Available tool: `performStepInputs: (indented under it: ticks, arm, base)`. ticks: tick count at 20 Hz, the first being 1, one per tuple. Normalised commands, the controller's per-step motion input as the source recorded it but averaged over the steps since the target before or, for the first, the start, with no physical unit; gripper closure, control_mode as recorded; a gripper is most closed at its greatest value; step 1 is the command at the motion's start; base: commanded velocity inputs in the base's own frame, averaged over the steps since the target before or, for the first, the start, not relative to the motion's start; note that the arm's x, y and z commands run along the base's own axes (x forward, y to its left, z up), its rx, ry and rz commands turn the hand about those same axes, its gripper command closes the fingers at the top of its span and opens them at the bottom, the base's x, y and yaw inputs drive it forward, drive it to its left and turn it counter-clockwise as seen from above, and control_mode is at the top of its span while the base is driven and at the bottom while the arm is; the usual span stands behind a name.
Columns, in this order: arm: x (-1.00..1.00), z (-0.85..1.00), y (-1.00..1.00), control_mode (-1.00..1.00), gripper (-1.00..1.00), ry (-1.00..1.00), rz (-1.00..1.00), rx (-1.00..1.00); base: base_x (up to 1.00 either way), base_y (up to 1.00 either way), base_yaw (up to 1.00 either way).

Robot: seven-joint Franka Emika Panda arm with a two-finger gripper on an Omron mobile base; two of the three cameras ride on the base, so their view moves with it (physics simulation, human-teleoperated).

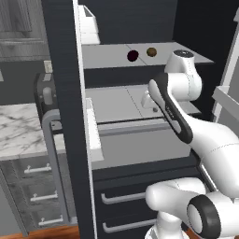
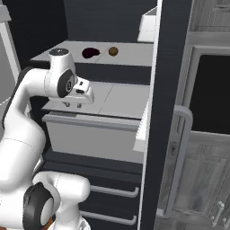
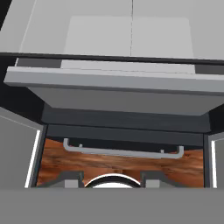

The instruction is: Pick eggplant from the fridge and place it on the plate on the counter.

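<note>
Hand: the hand [image 2: 73, 104] hangs over the fridge's middle shelf [image 2: 117, 101], pointing down, its fingers held apart with nothing between them.
Eggplant: the eggplant [image 1: 133, 56] lies on the upper shelf [image 1: 112, 55], above the hand and farther back in the fridge, well apart from it; from the right base view it [image 2: 90, 52] sits up and slightly to the side of the hand.
Orange-brown ball: the ball [image 1: 151, 52] rests just beside the eggplant on the same shelf, likewise above and beyond the hand.
Fridge: the fridge [image 1: 63, 93] stands open, its dark door edge near the hand's side; the drawer handle [image 3: 122, 152] shows below the hand in the hand view.
Tabletop: the marble tabletop [image 1: 21, 130] lies beyond the fridge door, far to the hand's left.
</note>
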Motion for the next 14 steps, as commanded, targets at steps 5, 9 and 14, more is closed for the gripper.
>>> performStepInputs:
  ticks: [5, 9, 14]
  arm:
    - [0.00, 0.16, 0.00, -1.00, -1.00, -0.08, 0.00, 0.00]
    - [0.00, 0.39, 0.00, -1.00, -1.00, -0.09, 0.00, 0.00]
    - [0.00, 0.49, 0.01, -1.00, -1.00, -0.09, 0.00, 0.00]
  base:
    - [0.00, 0.00, 0.00]
    - [0.00, 0.00, 0.00]
    - [0.00, 0.00, 0.00]
